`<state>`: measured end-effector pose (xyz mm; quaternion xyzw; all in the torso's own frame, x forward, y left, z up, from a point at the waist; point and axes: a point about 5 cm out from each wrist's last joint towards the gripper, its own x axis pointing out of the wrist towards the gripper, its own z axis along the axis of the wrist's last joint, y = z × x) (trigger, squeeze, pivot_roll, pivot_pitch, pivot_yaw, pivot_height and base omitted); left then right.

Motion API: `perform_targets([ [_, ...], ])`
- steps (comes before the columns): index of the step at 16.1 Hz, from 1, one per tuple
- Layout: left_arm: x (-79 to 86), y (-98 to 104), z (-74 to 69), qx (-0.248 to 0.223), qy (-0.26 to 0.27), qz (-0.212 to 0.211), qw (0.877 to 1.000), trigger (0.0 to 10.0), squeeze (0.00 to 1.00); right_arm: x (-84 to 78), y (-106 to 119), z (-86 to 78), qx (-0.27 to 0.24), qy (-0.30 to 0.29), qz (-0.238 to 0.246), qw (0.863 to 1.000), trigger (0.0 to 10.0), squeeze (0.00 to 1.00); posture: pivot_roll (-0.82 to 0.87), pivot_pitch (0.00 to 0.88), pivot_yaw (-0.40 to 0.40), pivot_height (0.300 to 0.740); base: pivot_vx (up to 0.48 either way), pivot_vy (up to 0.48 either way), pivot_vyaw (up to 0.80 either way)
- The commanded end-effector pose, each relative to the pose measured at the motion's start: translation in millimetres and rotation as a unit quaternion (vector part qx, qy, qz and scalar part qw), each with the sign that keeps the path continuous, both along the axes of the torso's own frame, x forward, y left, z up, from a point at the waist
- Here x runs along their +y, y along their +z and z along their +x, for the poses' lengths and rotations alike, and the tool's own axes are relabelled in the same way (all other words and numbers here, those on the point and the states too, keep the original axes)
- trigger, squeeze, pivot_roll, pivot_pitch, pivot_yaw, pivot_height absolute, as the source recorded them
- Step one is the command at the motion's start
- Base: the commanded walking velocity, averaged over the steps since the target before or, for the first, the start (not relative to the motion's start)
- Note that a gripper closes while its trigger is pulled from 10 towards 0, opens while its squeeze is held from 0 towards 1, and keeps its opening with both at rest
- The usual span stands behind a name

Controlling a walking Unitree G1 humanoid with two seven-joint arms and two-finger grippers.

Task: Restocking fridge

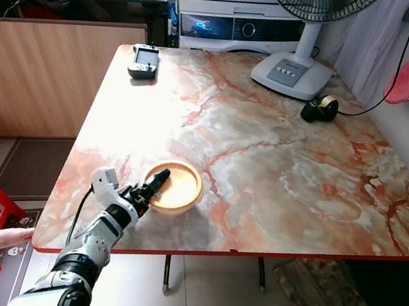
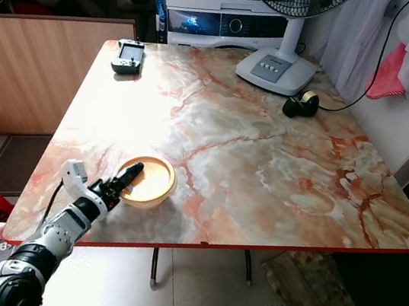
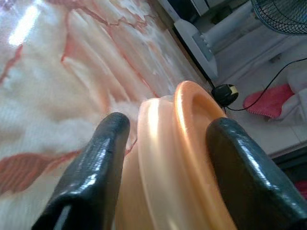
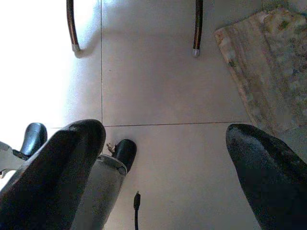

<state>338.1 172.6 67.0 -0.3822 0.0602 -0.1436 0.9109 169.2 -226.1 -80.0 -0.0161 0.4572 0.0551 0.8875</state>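
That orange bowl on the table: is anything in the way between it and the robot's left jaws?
Nothing visible is. The left gripper is already at the orange bowl, one black finger on each side of its rim, on the marble table.

A bowl point(image 1: 174, 187) sits on the worktop point(image 1: 281, 157) near its front left edge. The left end effector point(image 1: 155, 184) straddles the bowl's near rim. A handheld device point(image 1: 143, 61) lies at the far left corner, a fan base point(image 1: 291, 72) at the far right, with a tape roll point(image 1: 320, 108) just beside it.
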Motion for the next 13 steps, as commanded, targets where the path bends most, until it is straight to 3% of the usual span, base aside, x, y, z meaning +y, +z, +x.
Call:
perform_targets([
  [1,2.1,-3.2,-0.9,0.009,0.004,0.005,1.000,0.0,0.00,-2.9,0.4,-0.3,0.003,0.005,-0.008,1.000,10.0,0.00,0.00,0.000,-0.020,0.740,0.000,0.000,0.00],
  [13,8.2,-2.6,-1.9,0.000,0.017,0.012,1.000,0.0,0.00,-3.5,0.5,-0.2,0.006,0.011,-0.012,1.000,10.0,0.00,0.00,0.000,-0.019,0.740,0.000,0.000,0.00],
])
